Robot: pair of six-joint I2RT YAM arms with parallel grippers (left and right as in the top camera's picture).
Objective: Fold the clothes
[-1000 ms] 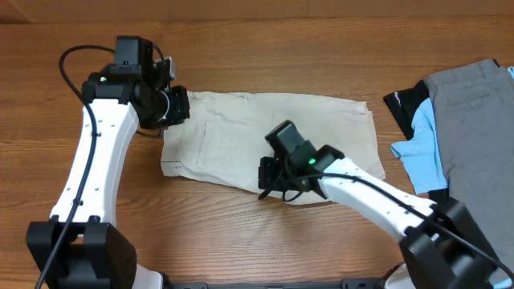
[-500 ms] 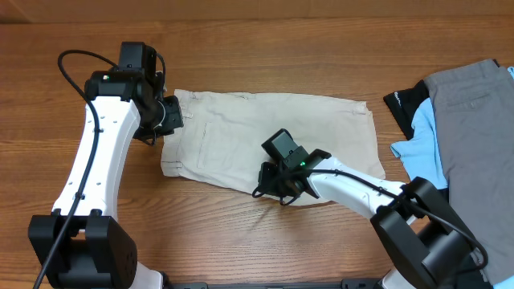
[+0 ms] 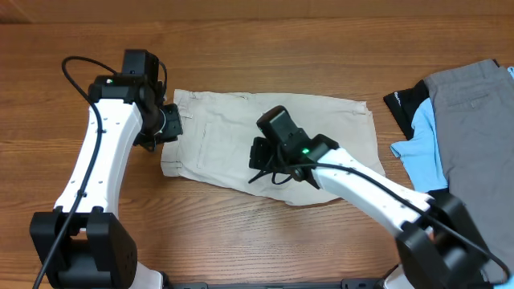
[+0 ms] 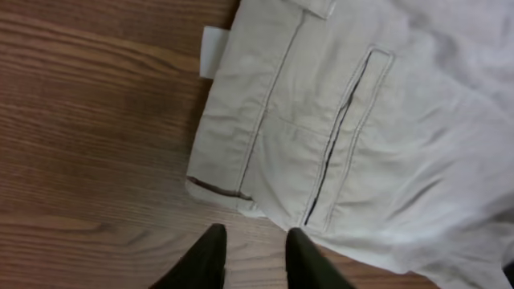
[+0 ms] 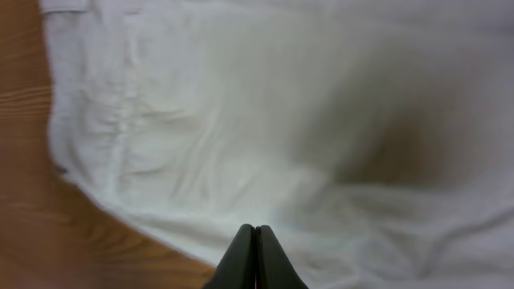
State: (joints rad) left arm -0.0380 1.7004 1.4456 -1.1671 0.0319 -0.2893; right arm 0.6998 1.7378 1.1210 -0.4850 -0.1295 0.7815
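The clothes (image 3: pixel 225 136) are a pale beige pair of trousers lying flat across the middle of the wooden table. Their waistband, a pocket slit (image 4: pixel 333 144) and a small white label (image 4: pixel 213 50) show in the left wrist view. My left gripper (image 3: pixel 167 124) sits at the clothes' left edge. It is open (image 4: pixel 255 241) over bare wood, with nothing between its fingers. My right gripper (image 3: pixel 259 167) hangs over the middle front of the clothes (image 5: pixel 281 104). It is shut (image 5: pixel 255 239) with no fold of cloth pinched in it.
At the right side of the table lie grey trousers (image 3: pixel 474 136), a light-blue garment (image 3: pixel 422 148) and a black garment (image 3: pixel 404 100), piled together. Bare wood surrounds the beige clothes on the left, front and back.
My left gripper has opened and slid slightly toward the front along the clothes' left edge. My right gripper has moved from the clothes' front edge back over the cloth, still shut.
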